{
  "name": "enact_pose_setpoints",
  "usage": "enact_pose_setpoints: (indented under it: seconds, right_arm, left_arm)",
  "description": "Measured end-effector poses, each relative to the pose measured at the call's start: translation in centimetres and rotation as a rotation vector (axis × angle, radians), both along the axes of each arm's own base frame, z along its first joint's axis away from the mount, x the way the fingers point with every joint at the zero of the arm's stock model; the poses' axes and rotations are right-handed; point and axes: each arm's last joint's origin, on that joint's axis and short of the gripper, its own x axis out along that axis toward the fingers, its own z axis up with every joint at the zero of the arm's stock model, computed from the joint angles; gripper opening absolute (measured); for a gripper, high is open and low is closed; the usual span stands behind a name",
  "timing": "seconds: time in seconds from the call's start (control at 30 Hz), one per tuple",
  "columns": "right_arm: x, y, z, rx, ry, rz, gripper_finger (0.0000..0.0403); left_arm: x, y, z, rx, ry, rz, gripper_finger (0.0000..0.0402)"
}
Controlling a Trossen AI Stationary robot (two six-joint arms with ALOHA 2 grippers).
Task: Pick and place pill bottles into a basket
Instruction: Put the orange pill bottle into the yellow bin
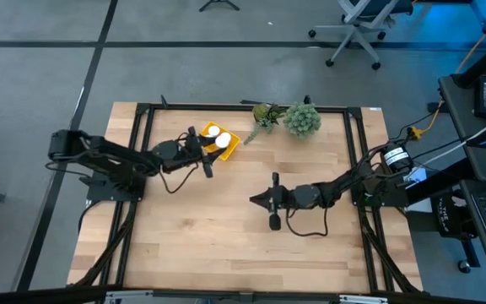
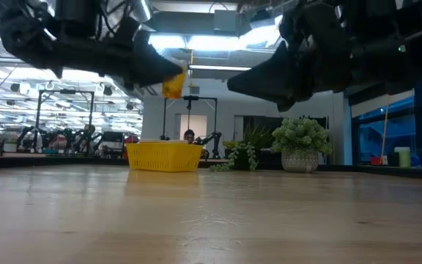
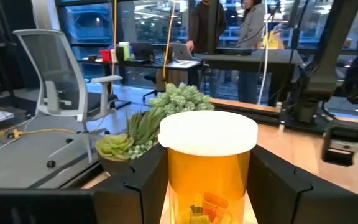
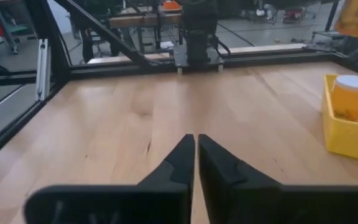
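A: Where is the left pincer (image 1: 199, 149)?
B: Beside the basket (image 1: 229, 150) near the surface's (image 1: 226, 228) far edge, clamped on a pill bottle (image 3: 208, 163) held above it; one white-capped bottle sits inside.
A: And the right pincer (image 4: 195, 144)?
B: Mid-surface, fingers nearly touching, holding nothing

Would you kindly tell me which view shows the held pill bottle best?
The left wrist view: the pill bottle fills it, white-capped, between the left tool's fingers. The low view shows an orange glimpse; the high view shows its white cap.
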Motion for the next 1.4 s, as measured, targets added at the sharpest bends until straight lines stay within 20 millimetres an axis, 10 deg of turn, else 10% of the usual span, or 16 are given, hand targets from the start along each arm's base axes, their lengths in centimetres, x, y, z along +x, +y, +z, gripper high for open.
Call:
enact_pose_setpoints:
  seconds: [1.4]
  right_arm:
    - [0.1, -1.9, -0.2, -0.028, -0.004, -0.056, 0.0016]
  left_arm:
    - [-0.1, 1.7, -7.3, -0.041, -0.013, 0.162, 0.0178]
